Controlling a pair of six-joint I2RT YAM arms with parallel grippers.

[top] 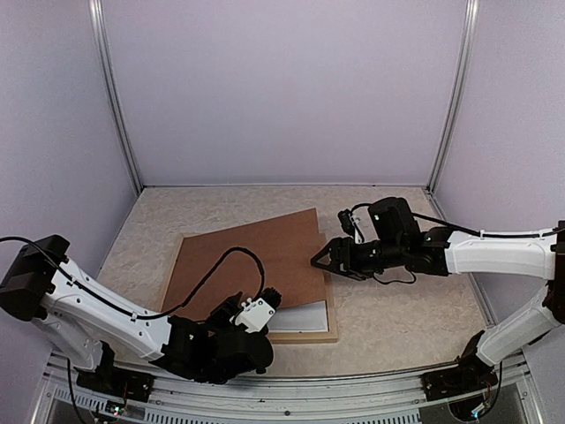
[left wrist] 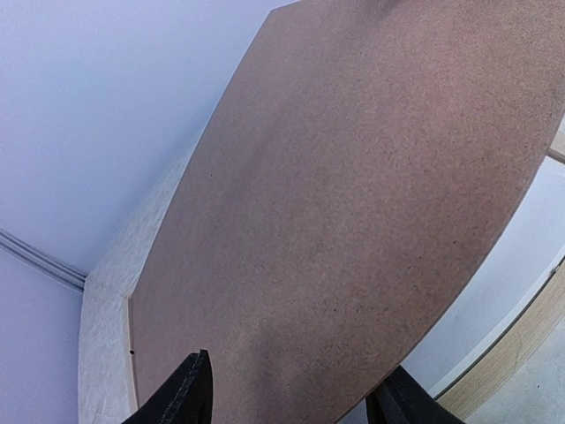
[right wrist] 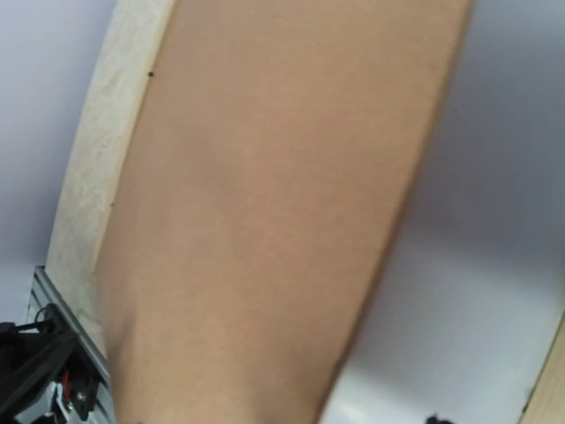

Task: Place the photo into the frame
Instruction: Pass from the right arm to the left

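A flat brown backing board lies skewed over the pale wooden frame, covering most of it. A white surface shows inside the frame at its near right corner. No picture shows on it, so I cannot tell if it is the photo. My left gripper is over the board's near edge. In the left wrist view its fingers stand apart over the board. My right gripper is at the board's right edge, jaws spread. The right wrist view is about half filled by the board.
The speckled beige tabletop is bare to the right of the frame. The left arm's black cable loops over the board. Pale walls with metal posts close in the back and sides. A metal rail runs along the near edge.
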